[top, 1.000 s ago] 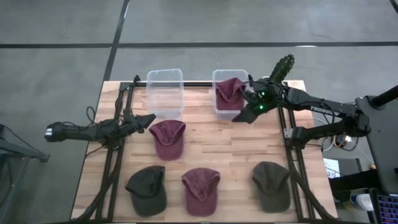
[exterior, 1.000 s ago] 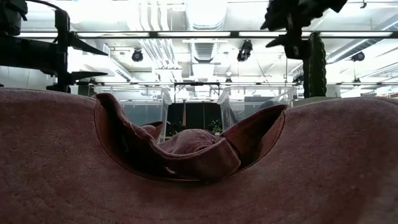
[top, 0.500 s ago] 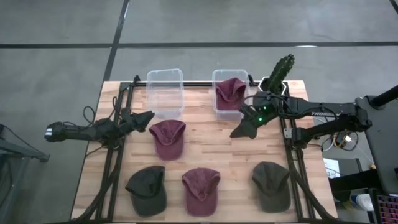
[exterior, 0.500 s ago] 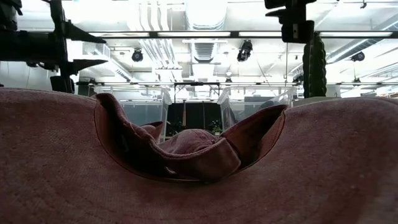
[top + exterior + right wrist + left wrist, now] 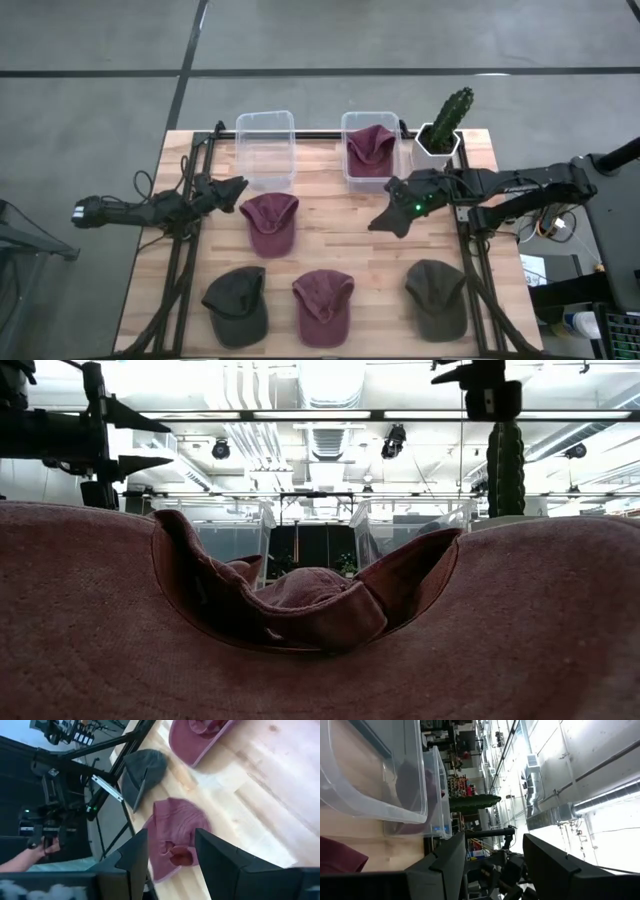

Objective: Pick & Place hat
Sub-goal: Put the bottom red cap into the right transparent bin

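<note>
Several caps lie flat on the wooden table: a maroon one (image 5: 270, 222) left of centre, a dark one (image 5: 236, 303), a second maroon one (image 5: 323, 305) and an olive one (image 5: 437, 297) along the near edge. Another maroon cap (image 5: 371, 146) sits inside the right clear bin (image 5: 349, 168). My right gripper (image 5: 385, 218) hovers open above bare table, near of that bin; its wrist view looks past it (image 5: 170, 845) at the near maroon cap (image 5: 172, 837). My left gripper (image 5: 235, 188) waits open beside the empty left bin (image 5: 265, 148).
A cactus in a white pot (image 5: 443, 125) stands at the far right corner beside the right bin. Black frame rails run along both table sides (image 5: 468, 240). In the low view the near maroon cap (image 5: 300, 610) fills the foreground. Bare wood lies between the bins and the cap rows.
My right gripper has drawn away from the right bin toward the near edge and slightly left, out over the middle of the table. The maroon cap has stayed in that bin. My left gripper has risen a little.
</note>
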Controlling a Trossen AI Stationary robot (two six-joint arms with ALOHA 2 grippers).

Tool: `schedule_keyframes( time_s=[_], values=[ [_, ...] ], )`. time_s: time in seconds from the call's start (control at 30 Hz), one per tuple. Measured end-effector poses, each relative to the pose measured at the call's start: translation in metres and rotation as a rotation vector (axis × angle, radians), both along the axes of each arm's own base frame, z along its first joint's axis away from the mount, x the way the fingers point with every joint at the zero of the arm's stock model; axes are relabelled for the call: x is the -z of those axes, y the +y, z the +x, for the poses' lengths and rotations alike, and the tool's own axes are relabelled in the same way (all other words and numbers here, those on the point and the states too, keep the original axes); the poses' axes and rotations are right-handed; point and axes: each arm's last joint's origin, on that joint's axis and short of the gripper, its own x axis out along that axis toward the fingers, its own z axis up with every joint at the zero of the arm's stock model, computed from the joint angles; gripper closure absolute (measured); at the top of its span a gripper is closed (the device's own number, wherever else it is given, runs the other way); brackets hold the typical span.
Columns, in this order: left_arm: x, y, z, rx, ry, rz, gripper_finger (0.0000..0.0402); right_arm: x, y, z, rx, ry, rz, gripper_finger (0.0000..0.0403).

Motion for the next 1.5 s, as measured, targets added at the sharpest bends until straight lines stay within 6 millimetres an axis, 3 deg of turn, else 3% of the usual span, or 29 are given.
schedule_keyframes(
  time_s=[0.4,0.77,1.23,1.5],
  values=[
    [0.0,-0.001,0.001,0.043,0.0,0.007,0.0209,0.001,0.021,-0.003,0.149,0.004,-0.019,0.0252],
    [0.0,-0.005,0.002,0.176,-0.005,0.019,0.0209,0.002,0.037,-0.005,0.229,0.041,0.137,0.0258],
    [0.0,-0.006,0.003,0.24,0.0,0.039,0.0209,0.029,0.074,0.007,0.163,0.204,0.227,0.0257],
    [0.0,-0.007,0.003,0.26,0.001,0.042,0.0209,0.047,0.081,0.02,0.172,0.274,0.222,0.0259]
  ],
)
